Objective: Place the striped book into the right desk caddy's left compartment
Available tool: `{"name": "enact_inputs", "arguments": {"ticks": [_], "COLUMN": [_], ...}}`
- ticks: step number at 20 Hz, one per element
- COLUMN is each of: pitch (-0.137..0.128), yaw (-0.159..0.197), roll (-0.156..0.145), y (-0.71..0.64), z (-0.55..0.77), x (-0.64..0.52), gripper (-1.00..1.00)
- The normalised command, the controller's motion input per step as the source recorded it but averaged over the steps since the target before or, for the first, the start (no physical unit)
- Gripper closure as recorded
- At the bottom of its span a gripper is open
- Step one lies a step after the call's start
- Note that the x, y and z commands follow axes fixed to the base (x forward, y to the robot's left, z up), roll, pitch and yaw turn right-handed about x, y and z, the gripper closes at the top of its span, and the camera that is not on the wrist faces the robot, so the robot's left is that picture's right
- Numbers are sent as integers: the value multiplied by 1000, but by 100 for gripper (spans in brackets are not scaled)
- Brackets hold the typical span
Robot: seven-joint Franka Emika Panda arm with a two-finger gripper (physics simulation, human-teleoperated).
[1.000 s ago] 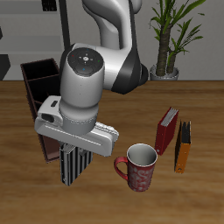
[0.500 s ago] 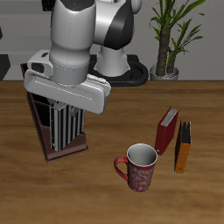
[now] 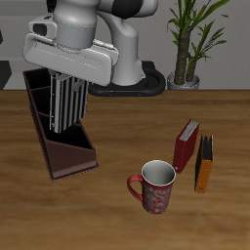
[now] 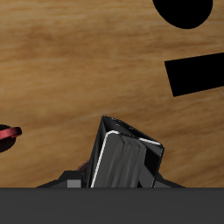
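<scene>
Striped book [image 3: 66,103], held upright with its black and light-grey stripes running vertically, hangs in the gripper [image 3: 64,86] above the right desk caddy [image 3: 61,137]. In the exterior view the book's lower edge sits over the caddy's middle stretch, clear of the caddy floor; whether it touches a wall or divider cannot be told. The gripper's fingers are closed narrow on the book's upper part, beneath the arm's large white wrist housing.

The right desk caddy, a long dark maroon-brown open-topped organiser, lies on the wooden table [image 3: 117,146], running from near one back corner toward the table's front edge. Its section nearest the front edge is a dark open compartment behind a brown front wall.

Well apart from the caddy, across the table: a red patterned mug [image 3: 155,186] near the front edge, a red book [image 3: 186,145] standing just behind and beside it, and an orange-yellow book [image 3: 204,162] just beside the red book. A potted plant [image 3: 190,39] stands beyond the table's back edge.

In the wrist view the striped book [image 4: 124,159] appears end-on as a dark, light-edged block against the wood grain, with part of something red [image 4: 9,136] at the frame's edge.
</scene>
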Motion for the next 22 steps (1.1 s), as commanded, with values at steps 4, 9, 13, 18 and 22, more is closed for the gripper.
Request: {"name": "enact_inputs", "arguments": {"ticks": [4, 9, 13, 18, 22], "pitch": [8, 9, -28, -21, -24], "yaw": [7, 61, 23, 28, 16], "roll": [-19, -30, 14, -15, -15], "y": [-132, -36, 65, -26, -163], "z": [360, 95, 99, 28, 9], "x": [-545, -453, -343, -353, -244], "gripper": [100, 100, 100, 100, 100]}}
